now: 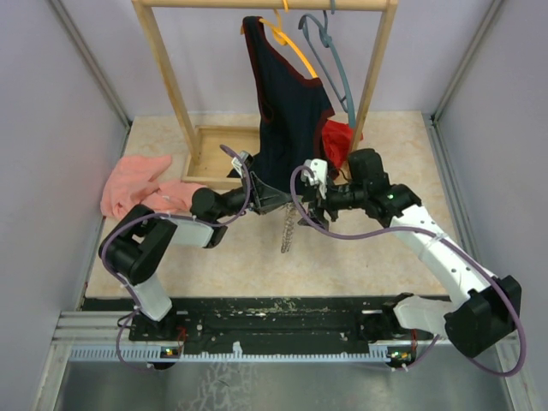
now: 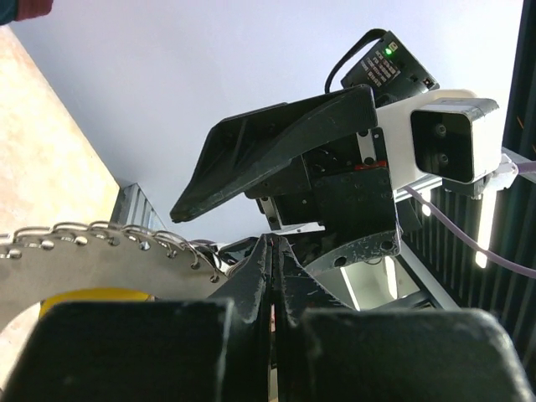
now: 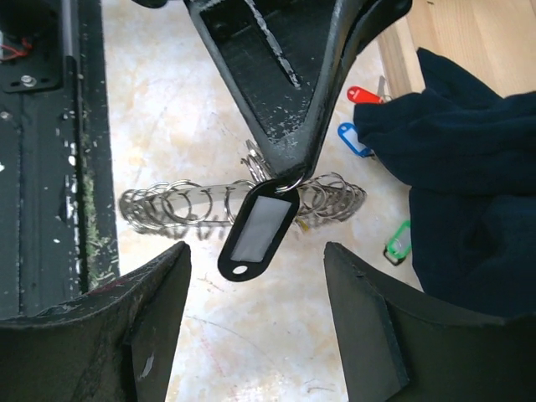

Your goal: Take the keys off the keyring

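Left gripper (image 3: 289,163) is pressed shut on a small wire loop at one end of the keyring (image 3: 188,205). The keyring is a flat metal band, edged with small wire loops, that trails from the gripper's tip and, in the right wrist view, runs crosswise above the bench (image 3: 251,360). One key's black-framed tag (image 3: 255,228) hangs from that same pinch. Its long axis slants down toward the right gripper (image 3: 255,251), and its flat face is turned to that wrist's camera.

That gripper is spread wide and empty, with one finger either side of the tag and neither touching it. The tag lies straight ahead of it, so closing would likely catch the tag by its edges.

Further right, a red key (image 3: 360,94), a blue key (image 3: 353,139) and a green key (image 3: 399,243) lie loose beside a dark cloth (image 3: 469,167).
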Tool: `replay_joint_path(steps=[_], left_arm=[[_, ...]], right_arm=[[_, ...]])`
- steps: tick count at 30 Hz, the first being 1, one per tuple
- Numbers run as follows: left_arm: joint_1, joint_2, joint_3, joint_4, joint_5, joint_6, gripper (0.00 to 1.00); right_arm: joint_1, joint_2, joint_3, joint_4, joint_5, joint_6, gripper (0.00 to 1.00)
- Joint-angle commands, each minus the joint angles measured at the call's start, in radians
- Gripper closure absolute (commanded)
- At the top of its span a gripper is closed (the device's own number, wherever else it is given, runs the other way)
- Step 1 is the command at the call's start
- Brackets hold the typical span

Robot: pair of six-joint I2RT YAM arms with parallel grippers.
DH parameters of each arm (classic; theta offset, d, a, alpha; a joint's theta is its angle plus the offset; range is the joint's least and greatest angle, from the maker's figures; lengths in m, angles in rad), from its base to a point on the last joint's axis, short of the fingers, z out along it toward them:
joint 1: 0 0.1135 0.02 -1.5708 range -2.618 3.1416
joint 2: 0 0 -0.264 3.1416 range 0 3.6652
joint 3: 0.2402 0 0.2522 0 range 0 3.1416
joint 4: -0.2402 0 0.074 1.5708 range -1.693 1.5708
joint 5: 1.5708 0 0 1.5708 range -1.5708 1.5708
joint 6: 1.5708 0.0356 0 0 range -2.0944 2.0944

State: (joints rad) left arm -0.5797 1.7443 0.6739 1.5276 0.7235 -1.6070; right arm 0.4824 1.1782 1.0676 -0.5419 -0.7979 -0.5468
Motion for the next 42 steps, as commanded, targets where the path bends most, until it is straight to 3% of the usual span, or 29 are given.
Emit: replay_joint_path(steps=[1, 14, 22, 29, 42], left_arm=[[0.006, -0.032, -0.005, 0.105, -0.029, 0.012, 1.00], [0.006, -0.024, -0.011, 0.096, -0.021, 0.010, 1.00], [0.006, -0.019, -0.005, 0.079, -0.013, 0.011, 1.00], [0.003, -0.011, 0.010, 0.068, 0.010, 0.003, 1.00], [-0.003, -0.009, 0.038, 0.030, 0.063, -0.002, 1.00]], right_arm=[[0.035, -0.038, -0.007, 0.074, 0.116, -0.016, 0.37], [0.055, -0.072, 0.060, 0.033, 0.196, -0.036, 0.67], [0.055, -0.089, 0.079, 0.029, 0.268, -0.045, 0.75], [0.055, -0.086, 0.081, 0.041, 0.240, -0.054, 0.74], [0.058, -0.069, 0.084, 0.072, 0.238, -0.126, 0.62]])
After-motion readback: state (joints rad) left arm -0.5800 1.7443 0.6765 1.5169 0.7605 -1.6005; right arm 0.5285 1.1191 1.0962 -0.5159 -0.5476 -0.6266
